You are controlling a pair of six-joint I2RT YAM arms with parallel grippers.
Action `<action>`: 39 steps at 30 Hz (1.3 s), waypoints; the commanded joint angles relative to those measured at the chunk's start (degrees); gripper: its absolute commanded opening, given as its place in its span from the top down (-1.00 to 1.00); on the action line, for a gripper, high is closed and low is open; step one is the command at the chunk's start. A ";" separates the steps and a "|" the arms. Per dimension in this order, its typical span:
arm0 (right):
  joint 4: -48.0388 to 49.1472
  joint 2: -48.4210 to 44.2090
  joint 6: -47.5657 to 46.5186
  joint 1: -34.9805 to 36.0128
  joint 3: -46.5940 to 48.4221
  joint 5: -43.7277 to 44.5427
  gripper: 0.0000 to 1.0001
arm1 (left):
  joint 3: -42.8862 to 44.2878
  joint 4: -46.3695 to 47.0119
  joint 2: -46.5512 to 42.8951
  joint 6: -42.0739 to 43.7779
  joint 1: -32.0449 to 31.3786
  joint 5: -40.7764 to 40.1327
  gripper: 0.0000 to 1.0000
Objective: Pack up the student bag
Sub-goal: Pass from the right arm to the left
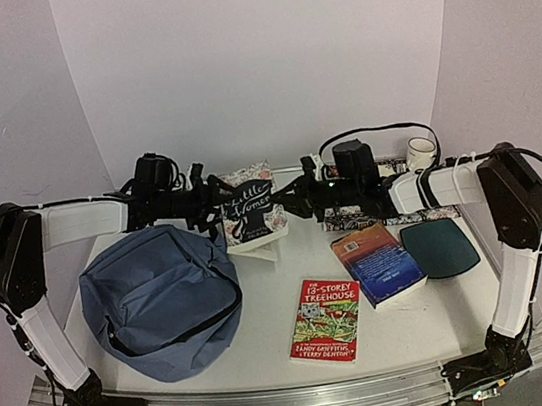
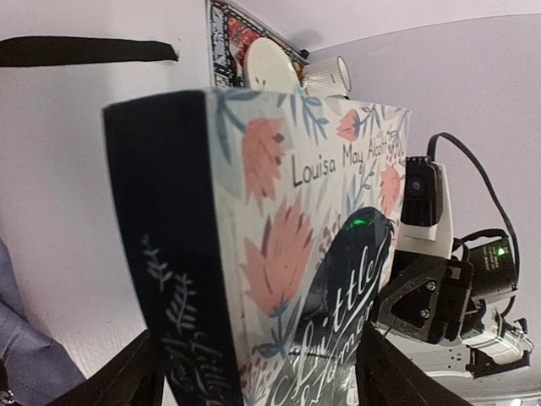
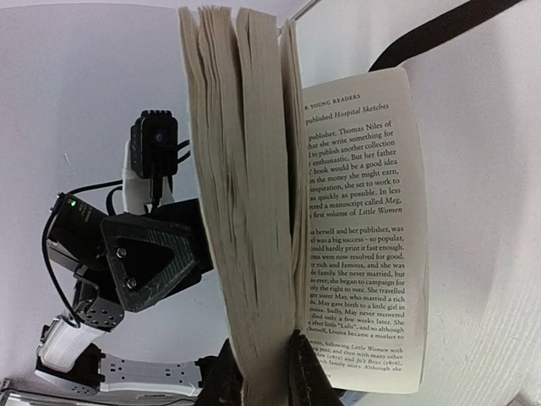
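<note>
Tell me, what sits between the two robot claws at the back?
The Little Women paperback stands between the left gripper and the right gripper, which pinches its pages; the top view shows it.

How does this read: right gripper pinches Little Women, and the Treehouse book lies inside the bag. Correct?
Not quite. The top external view shows the Treehouse book on the table beside the bag; the right gripper does pinch Little Women.
</note>
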 commanded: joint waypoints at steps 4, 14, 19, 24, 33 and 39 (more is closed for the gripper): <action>15.21 -3.85 4.14 0.31 2.41 -6.19 1.00 | 0.44 10.62 -4.66 -3.98 0.06 9.17 -0.35; 14.88 -2.60 3.68 0.50 3.42 -5.59 1.00 | -1.86 17.50 -10.38 -9.03 0.11 9.02 0.70; 11.41 -4.63 0.85 0.49 3.11 -3.02 0.77 | -3.91 20.25 -13.77 -11.97 0.49 4.50 1.00; 8.23 -8.01 -0.31 0.49 0.69 1.50 -0.09 | -7.81 24.50 -17.96 -15.13 0.50 -3.82 1.00; 8.80 -11.37 0.56 4.73 -2.18 7.86 -0.96 | -14.27 37.64 -21.38 -22.63 0.41 -14.90 1.00; 11.56 -10.29 1.74 9.06 -1.70 11.78 -0.97 | -15.02 42.68 -21.19 -25.00 -0.09 -19.20 1.00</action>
